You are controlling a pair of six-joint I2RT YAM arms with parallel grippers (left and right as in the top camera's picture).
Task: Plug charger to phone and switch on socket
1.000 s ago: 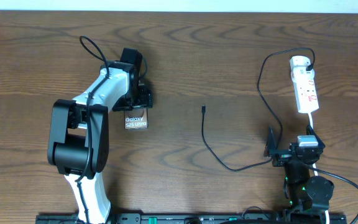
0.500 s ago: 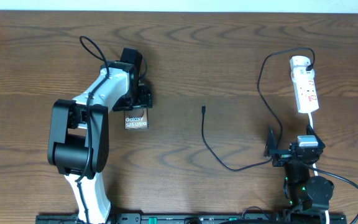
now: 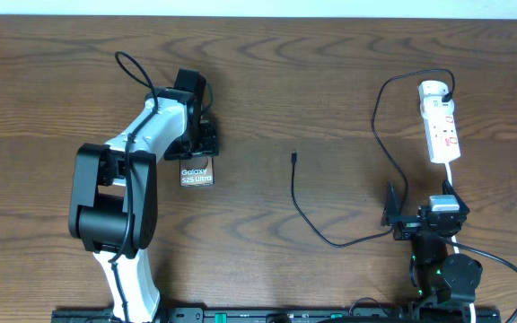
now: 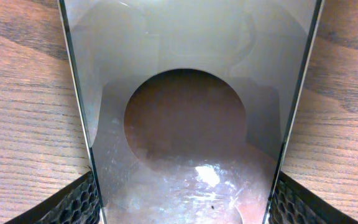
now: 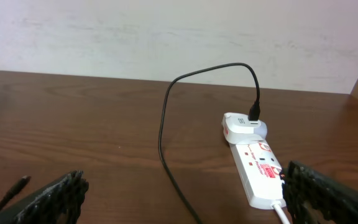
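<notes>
Since the left gripper (image 3: 197, 151) looks clamped on the long edges of the flat brown-bronze Galaxy phone (image 3: 197, 175) at 9 o'clock on the brown wooden table (image 3: 330, 54), I'd guess it's steadying it for plugging. The thin black charger cable (image 3: 296, 196) lies loose, with its tip at the phone's 3 o'clock, well apart. The right gripper (image 5: 184, 177) sits released at 5 o'clock, facing the white power strip socket (image 5: 257, 165) at 2 o'clock.

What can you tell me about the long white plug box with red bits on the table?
The long white plastic power strip lies flat on the brown wooden table, far right. Small red marks dot its top. A white charger plug with a thin black cable sits in its rounded far end; a white cord leaves the near end. Nothing else touches it.
</notes>
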